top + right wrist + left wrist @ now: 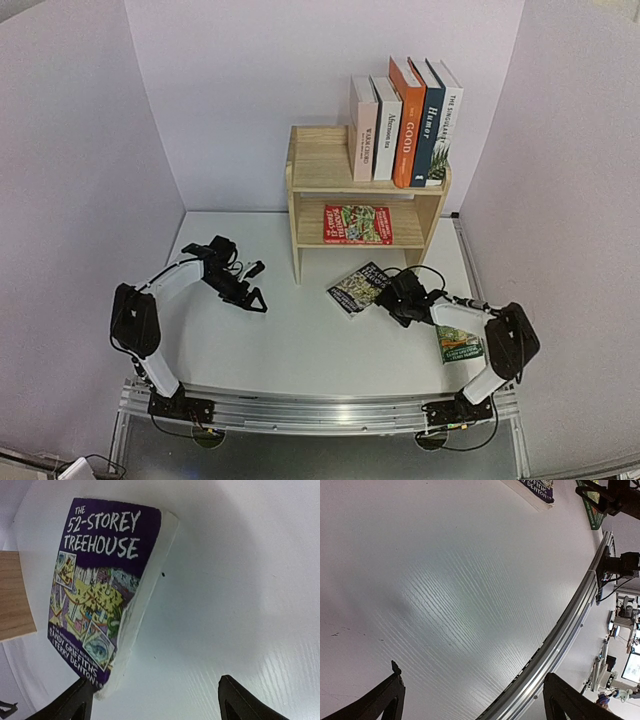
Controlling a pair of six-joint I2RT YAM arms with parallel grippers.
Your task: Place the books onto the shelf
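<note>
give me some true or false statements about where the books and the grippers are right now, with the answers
1. Five books stand upright on the top tier of the shelf. True.
2. The red book lies on the table. False: it lies flat on the shelf's lower tier.
3. The right gripper is clamped on the treehouse book. False: its jaws stand open and the book lies on the table.
4. A green book lies on the table. True.
5. The left gripper holds a book. False: it is open over bare table and holds nothing.
</note>
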